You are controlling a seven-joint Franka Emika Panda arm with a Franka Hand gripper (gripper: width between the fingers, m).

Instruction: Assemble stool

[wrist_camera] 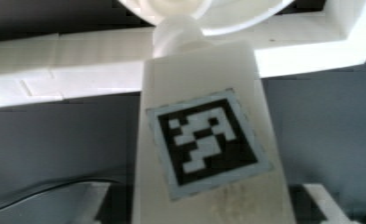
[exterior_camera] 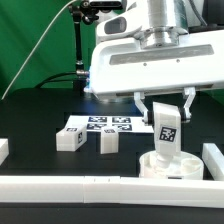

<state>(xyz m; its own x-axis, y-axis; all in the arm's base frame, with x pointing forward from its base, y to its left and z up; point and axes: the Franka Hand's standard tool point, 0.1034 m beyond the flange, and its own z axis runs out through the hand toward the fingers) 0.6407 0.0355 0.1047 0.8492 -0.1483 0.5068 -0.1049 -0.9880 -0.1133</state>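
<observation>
We have the claw (exterior_camera: 167, 120) pinching one leg (exterior_camera: 167, 132) upright by its sides. The leg's lower end reaches down to the seat (exterior_camera: 168, 167), which sits on the table (exterior_camera: 40, 165) just behind the front rail (exterior_camera: 100, 186), toward the exterior view's right. To do this step well, we judge that the leg should be held plumb over its socket and pressed straight down, then turned gently so that it seats. A tilt could jam it or shove the seat sideways. In the wrist view the leg looks lined up with the seat, though we cannot tell whether it is in yet. The stool is white plastic, with a low round seat and blocky legs that carry black-and-white tags. A second leg (exterior_camera: 70, 138) and a third leg (exterior_camera: 108, 142) lie loose beside the marker board (exterior_camera: 100, 123).
</observation>
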